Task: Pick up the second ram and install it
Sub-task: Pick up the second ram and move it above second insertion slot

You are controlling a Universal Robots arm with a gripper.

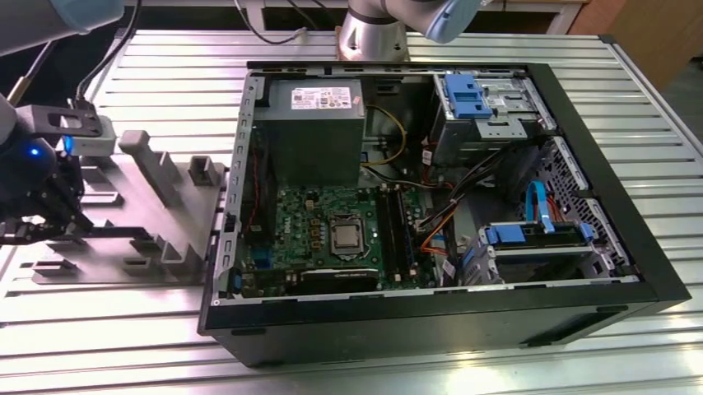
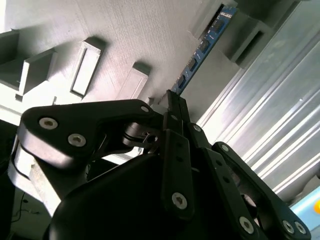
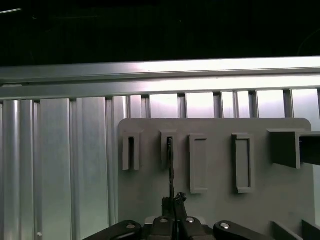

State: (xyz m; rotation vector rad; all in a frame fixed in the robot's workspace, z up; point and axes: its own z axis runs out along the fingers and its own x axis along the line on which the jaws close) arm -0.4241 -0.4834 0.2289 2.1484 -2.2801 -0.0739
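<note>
Gripper (image 2: 172, 102) pinching near end of second ram (image 2: 200, 50); stick's long axis runs straight out from jaws, over grey holder tray (image 2: 115, 30)

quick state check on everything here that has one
hand: shut on the second ram
second ram: on edge, clamped in the hand
holder tray: lying flat under the hand
computer case: on its side, side panel off, inside exposed

Bright, even light; glare on the ribbed metal table (image 3: 150, 70), darkness beyond.
</note>
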